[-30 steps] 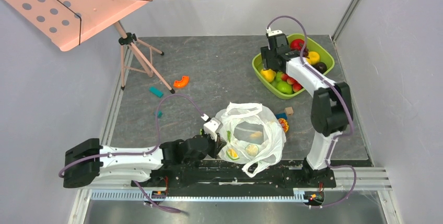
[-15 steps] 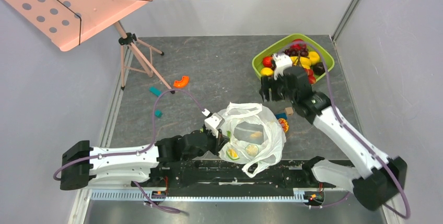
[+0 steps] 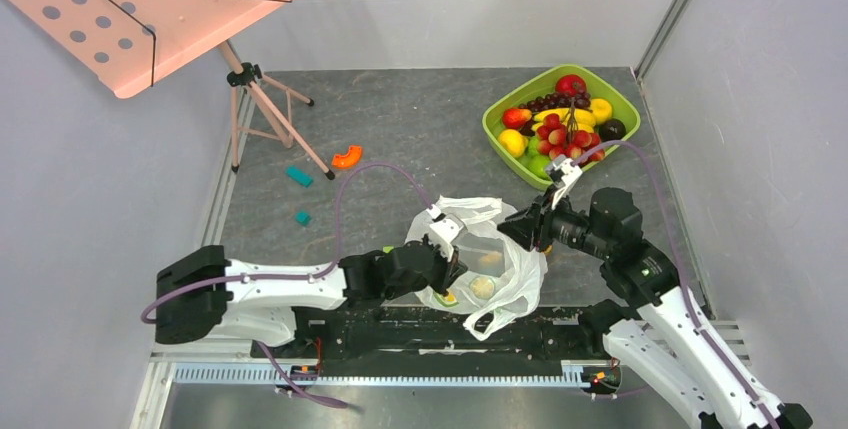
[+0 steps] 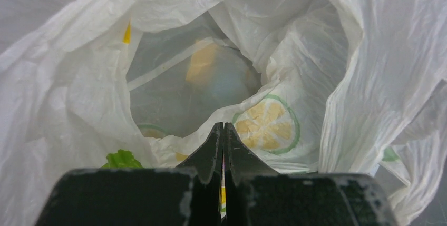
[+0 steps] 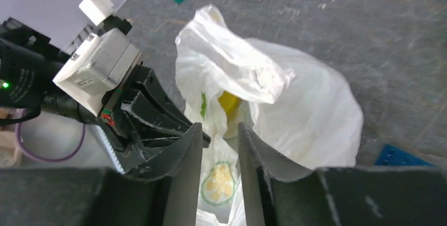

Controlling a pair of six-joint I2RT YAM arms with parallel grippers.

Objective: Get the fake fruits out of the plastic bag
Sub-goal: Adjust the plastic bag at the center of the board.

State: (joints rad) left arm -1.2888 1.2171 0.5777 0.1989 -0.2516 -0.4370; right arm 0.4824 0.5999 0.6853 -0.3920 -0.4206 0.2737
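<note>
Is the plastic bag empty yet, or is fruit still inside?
Empty. The plastic bag lies mouth open, and the citrus slices that show from above are printed on it.

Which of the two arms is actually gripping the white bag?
Neither. The left end effector is pinched shut on nothing, over the plastic bag. The right end effector hovers over the bag's mouth, fingers apart, gripping nothing.

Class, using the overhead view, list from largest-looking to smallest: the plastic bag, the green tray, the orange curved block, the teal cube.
1. plastic bag and green tray: they look about alike, so they are not ranked.
2. orange curved block
3. teal cube
</note>
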